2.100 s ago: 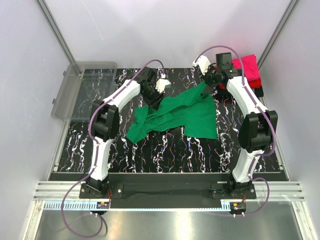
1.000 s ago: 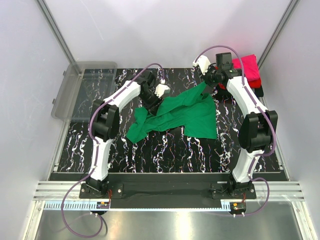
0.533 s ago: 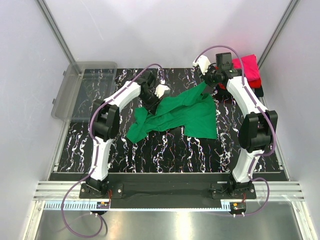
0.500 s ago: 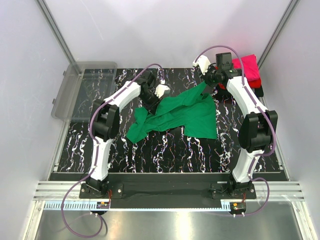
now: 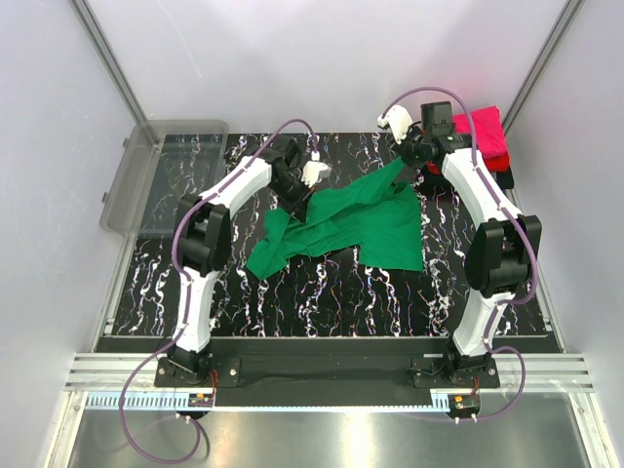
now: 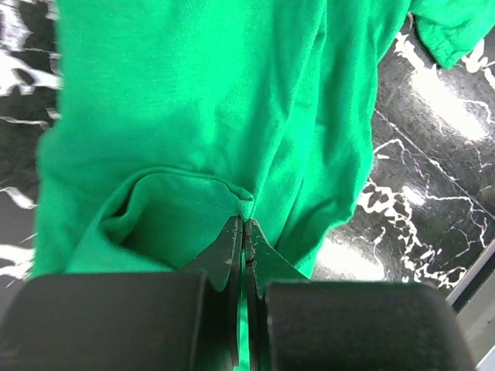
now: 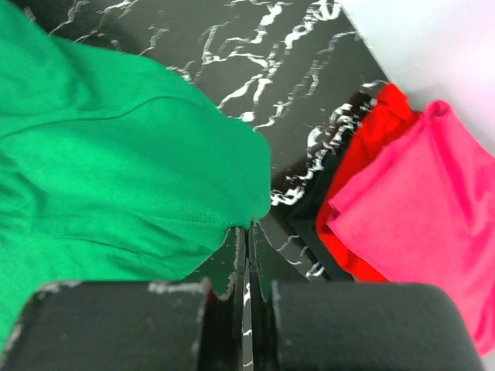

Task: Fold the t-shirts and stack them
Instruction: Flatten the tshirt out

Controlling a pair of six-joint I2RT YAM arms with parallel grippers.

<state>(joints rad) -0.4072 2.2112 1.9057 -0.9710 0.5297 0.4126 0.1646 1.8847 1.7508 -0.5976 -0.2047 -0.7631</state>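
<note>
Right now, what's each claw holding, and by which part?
Both hold the green t-shirt: left claw pinches a bunched fold of cloth, right claw pinches a hem corner.

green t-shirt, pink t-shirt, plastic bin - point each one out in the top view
green t-shirt (image 5: 375, 226), top view, middle of the spread cloth
pink t-shirt (image 5: 483, 130), top view, its top face on the far right pile
plastic bin (image 5: 161, 180), top view, bare part of its inside

Right gripper — seemingly pinching green t-shirt.
</note>
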